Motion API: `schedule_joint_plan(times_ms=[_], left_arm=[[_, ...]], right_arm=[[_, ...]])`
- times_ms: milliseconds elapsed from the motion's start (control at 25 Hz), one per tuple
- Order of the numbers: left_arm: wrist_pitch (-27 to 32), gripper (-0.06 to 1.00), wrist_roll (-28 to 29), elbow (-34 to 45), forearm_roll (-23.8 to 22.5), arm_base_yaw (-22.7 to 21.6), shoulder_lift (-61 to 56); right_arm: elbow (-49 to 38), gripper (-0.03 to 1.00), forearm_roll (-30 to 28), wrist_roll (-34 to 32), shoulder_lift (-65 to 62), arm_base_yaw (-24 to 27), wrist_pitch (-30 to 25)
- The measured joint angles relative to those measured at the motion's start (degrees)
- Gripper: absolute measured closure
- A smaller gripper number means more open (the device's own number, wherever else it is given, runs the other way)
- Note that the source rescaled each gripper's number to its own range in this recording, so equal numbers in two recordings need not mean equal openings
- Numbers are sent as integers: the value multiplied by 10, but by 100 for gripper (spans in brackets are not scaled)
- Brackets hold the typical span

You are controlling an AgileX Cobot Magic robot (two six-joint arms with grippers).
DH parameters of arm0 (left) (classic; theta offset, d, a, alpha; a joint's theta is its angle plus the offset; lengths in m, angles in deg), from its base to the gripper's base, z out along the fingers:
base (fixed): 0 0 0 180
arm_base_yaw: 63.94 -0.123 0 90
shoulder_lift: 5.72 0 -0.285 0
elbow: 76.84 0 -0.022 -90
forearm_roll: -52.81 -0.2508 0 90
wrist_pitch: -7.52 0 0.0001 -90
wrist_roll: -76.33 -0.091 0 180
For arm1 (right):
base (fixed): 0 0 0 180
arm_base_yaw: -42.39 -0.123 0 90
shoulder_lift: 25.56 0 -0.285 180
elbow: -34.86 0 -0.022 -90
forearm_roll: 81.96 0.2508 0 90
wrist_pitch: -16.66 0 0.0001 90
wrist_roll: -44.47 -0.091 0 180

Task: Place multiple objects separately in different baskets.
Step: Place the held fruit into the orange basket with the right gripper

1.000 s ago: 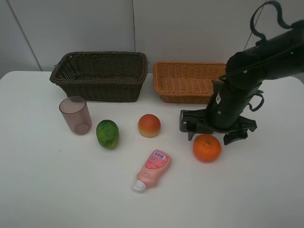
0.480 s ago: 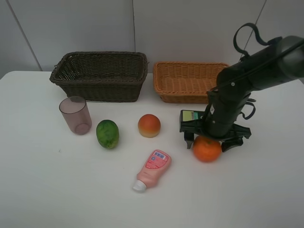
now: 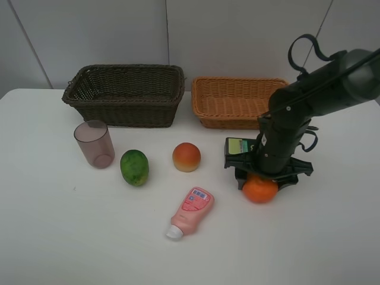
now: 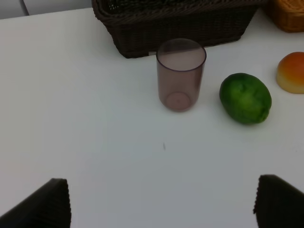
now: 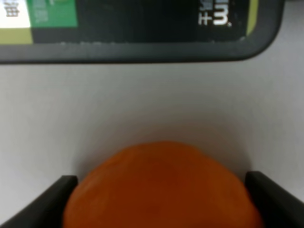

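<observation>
Just beside my right claw [image 3: 266, 177] a dark green-labelled flat box lies on the bench [image 3: 71, 237], close to the orange [image 3: 260, 191] but clear of my fingers [image 5: 42, 206]. The tan basket [image 3: 231, 104] sits beyond. The orange is round and bright, resting on the bench. My right claw is clamped on it — a finger against each flank. My left claw [image 4: 161, 204] hangs spread wide — well apart, facing the mauve cup [image 4: 180, 73].

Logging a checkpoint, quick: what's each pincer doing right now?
Left pincer: open, holding nothing.
Right pincer: closed on the orange.
</observation>
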Motion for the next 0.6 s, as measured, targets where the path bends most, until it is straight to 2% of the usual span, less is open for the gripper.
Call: schedule_joint_plan(times_ms=[440, 600], left_arm=[[0, -6, 0, 0, 0, 0, 0], [0, -6, 0, 0, 0, 0, 0]], right_arm=[[0, 68, 0, 0, -1, 0, -3], [3, 68, 0, 19, -25, 0, -30]])
